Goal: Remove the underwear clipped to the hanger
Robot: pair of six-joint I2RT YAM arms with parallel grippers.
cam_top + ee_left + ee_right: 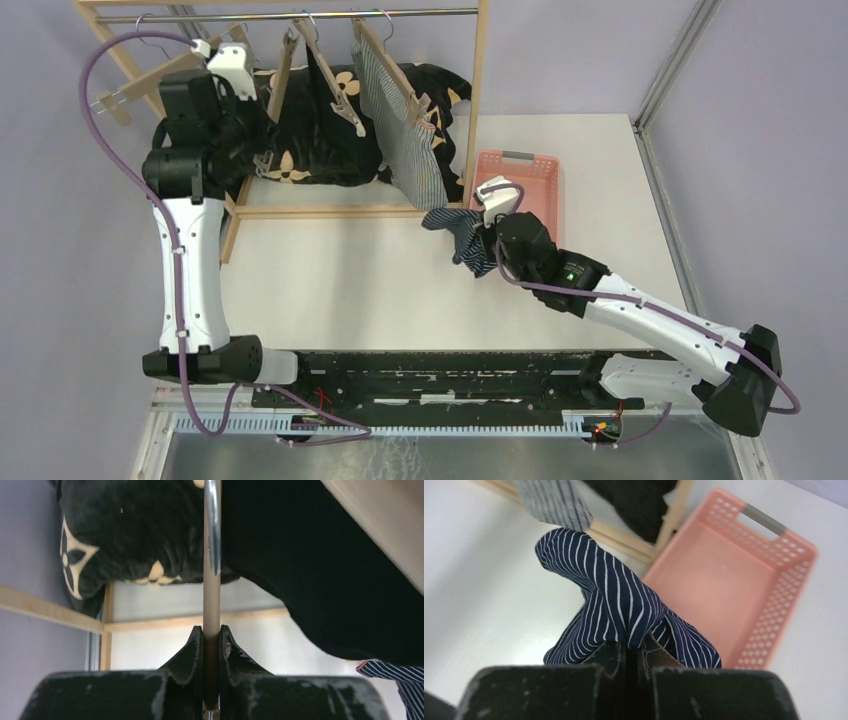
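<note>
We see navy boxer shorts (624, 605) with thin white stripes, grey-white pinstriped boxers (405, 130), plain black boxers (320, 570), a pale wooden hanger (211, 605), a black cushion (300, 150) with cream flowers, a salmon-pink basket (774, 605) with a grey handle, and a white bench (350, 290).

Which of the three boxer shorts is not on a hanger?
The navy striped pair: the right gripper holds it; the black pair and the grey pinstriped pair hang clipped.

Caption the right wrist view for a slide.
Right end effector grips navy striped boxers beside a pink basket.
</note>
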